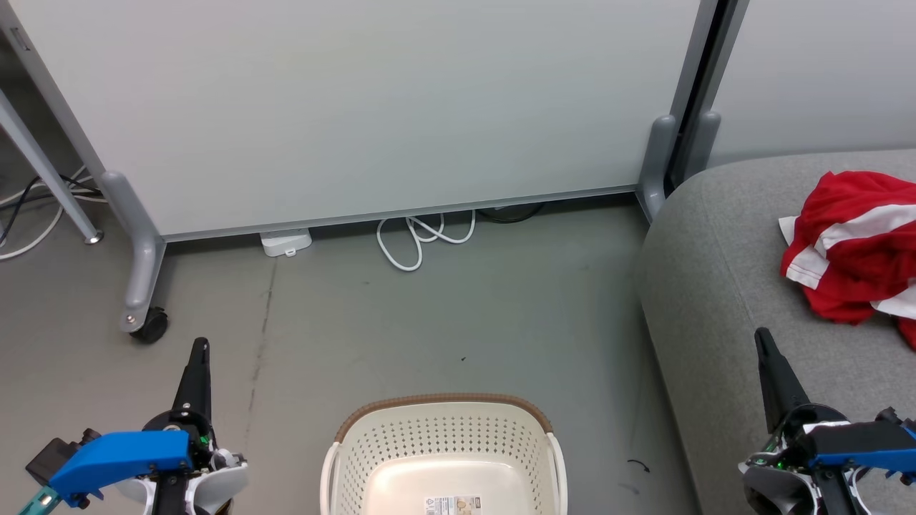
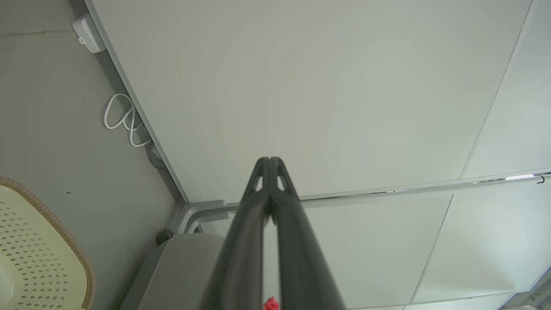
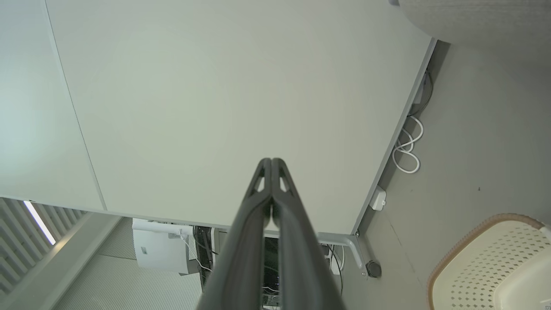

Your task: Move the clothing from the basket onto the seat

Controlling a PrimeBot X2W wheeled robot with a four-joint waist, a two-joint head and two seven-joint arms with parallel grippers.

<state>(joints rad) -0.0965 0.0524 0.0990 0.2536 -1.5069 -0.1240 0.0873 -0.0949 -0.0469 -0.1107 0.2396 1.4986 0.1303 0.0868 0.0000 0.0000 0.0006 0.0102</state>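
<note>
basket (image 1: 444,438): one is standing
seat (image 1: 715,286): one is showing
clothing (image 1: 851,250): one heap is lying
white cable (image 1: 422,242): one is lying

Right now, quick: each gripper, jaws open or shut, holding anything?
Left gripper: jaws shut, holding nothing.
Right gripper: jaws shut, holding nothing.

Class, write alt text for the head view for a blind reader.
Red and white clothing lies crumpled on a grey sofa seat at the right; the cream basket on the floor at bottom centre has no clothes in the part that shows. The left tool and right tool, both shut and holding nothing, point toward a pale partition.
</note>
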